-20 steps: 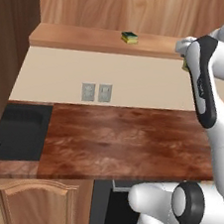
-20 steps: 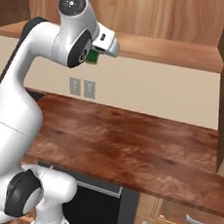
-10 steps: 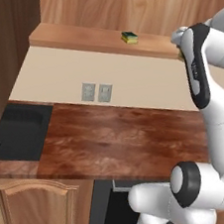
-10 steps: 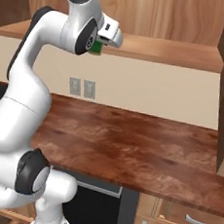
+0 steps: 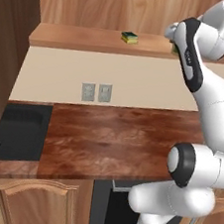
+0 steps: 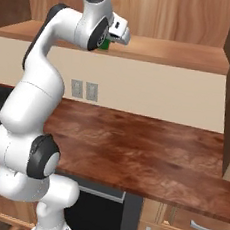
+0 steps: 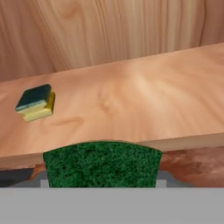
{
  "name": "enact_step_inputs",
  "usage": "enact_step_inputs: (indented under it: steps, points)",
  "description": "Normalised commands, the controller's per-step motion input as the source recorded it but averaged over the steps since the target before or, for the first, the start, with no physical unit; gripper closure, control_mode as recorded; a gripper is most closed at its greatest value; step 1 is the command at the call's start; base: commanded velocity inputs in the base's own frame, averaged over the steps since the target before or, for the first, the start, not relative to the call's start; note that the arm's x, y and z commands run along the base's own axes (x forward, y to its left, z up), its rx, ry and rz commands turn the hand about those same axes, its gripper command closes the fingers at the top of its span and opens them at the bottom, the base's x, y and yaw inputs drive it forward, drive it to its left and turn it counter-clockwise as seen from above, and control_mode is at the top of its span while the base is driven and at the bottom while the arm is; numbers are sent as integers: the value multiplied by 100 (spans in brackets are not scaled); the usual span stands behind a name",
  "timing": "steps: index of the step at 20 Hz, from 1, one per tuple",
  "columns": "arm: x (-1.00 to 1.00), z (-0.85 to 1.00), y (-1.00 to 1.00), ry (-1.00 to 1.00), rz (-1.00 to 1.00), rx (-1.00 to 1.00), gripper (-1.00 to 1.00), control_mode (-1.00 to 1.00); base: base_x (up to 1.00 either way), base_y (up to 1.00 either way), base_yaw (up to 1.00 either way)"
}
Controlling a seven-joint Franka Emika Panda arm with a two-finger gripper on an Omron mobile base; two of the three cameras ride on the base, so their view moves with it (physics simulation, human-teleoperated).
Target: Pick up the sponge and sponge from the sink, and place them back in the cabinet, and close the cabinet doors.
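- The white arm's two-finger gripper (image 6: 120, 37) has risen to the wall-hung wooden cabinet (image 5: 93, 40) shelf edge — second placement is near.
- It holds a green-topped flat sponge (image 7: 101, 162); the other green-and-yellow sponge (image 7: 36, 102) lies shelved already.

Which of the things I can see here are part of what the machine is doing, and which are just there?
Part of the job:
- sponge in the gripper
- second sponge lying on the cabinet shelf
- sink
- cabinet door, standing open

Just there:
- wall outlets
- wooden counter
- lower cabinets
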Motion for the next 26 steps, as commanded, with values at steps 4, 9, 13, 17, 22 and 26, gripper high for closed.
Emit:
enact_step_inputs:
  steps: [4,9,13,17,22,26]
  points:
    - [54,-2,1,-1,3,2,100,-100,0,0,0]
    - [55,-4,0,0,2,0,100,-100,0,0,0]
    - [51,-7,4,0,1,0,100,-100,0,0,0]
    - [50,-6,5,0,0,0,100,-100,0,0,0]
    - [46,-8,9,0,0,0,100,-100,0,0,0]
    - [46,-9,10,0,0,0,100,-100,0,0,0]
